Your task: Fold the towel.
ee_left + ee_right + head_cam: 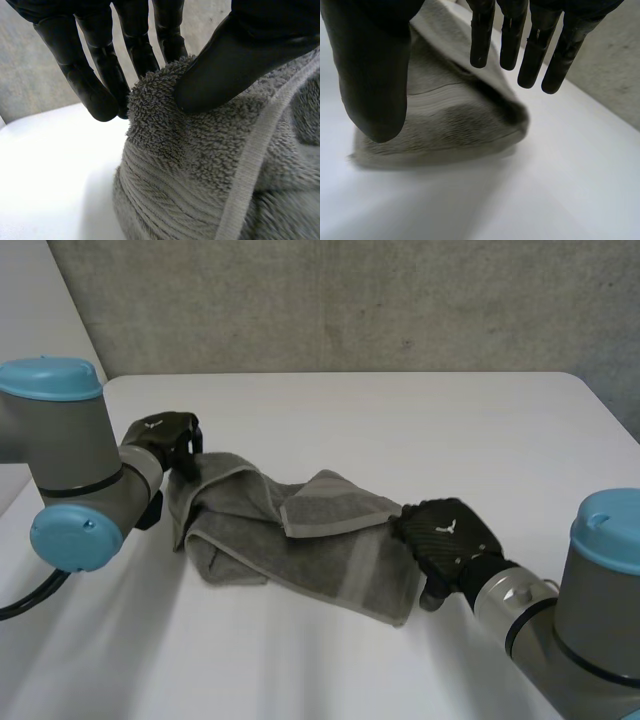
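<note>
A grey towel (290,540) lies crumpled and partly folded in the middle of the white table (400,430). My left hand (170,440) is at the towel's left end, and its thumb and fingers (100,85) pinch a raised bunch of the towel (165,120). My right hand (445,535) hovers at the towel's right end with its fingers (520,45) straight and spread above the towel (450,125), holding nothing.
The table's far edge runs under a grey wall (350,300). Bare tabletop lies in front of the towel and behind it.
</note>
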